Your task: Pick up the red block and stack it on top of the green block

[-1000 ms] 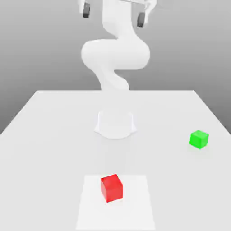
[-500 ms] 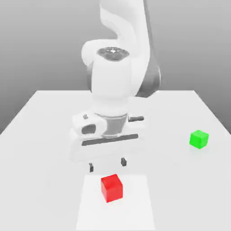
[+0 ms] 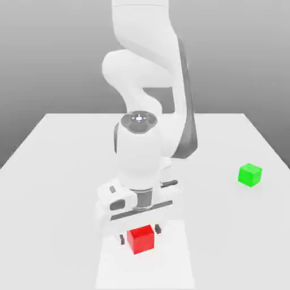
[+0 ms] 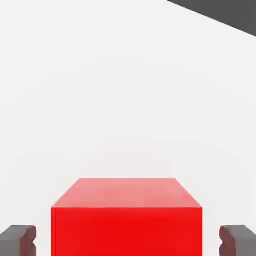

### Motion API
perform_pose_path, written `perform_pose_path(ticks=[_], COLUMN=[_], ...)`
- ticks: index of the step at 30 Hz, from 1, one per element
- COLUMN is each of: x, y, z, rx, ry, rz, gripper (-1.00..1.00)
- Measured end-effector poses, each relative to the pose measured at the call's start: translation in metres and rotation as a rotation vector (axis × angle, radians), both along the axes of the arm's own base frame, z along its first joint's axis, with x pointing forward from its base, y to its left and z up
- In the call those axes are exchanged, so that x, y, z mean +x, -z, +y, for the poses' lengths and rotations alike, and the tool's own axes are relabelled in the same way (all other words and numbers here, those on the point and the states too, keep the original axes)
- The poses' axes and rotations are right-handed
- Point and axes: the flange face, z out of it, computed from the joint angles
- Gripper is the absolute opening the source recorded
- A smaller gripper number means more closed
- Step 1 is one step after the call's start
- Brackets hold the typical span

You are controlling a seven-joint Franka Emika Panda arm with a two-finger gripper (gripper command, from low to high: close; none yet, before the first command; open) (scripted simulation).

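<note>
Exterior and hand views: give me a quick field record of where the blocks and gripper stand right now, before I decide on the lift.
red block: on the table's paler square patch, near the front edge
green block: on the table, far off toward the exterior view's right, nothing on top
gripper: lowered over the red block, one finger on each side of it
finger gaps: hand view shows a gap between each fingertip and the block's sides
stacking: not yet done
</note>
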Motion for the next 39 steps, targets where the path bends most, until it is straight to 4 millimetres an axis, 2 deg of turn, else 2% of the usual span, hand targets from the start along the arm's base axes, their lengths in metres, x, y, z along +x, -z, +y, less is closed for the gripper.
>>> perform_pose_path(ticks=[4, 13, 16, 17, 21, 25, 29, 34, 39], x=[0.000, 0.004, 0.000, -0.002, -0.020, -0.050, -0.087, -0.144, -0.201], y=[0.000, -0.050, -0.062, -0.061, -0.046, -0.036, -0.033, -0.041, -0.060], z=[0.000, 0.000, 0.000, 0.007, 0.082, 0.145, 0.201, 0.263, 0.307], rx=[0.000, 0.002, 0.000, 0.002, 0.017, 0.042, 0.069, 0.095, 0.097], ry=[0.000, 0.003, -0.002, -0.049, -0.450, -0.851, -1.253, -1.772, -2.266], rz=[0.000, -0.007, 0.000, 0.014, 0.087, 0.148, 0.184, 0.195, 0.156], gripper=[-1.00, -1.00, -1.00, -1.00, -1.00, -1.00, -1.00, -1.00, -1.00])
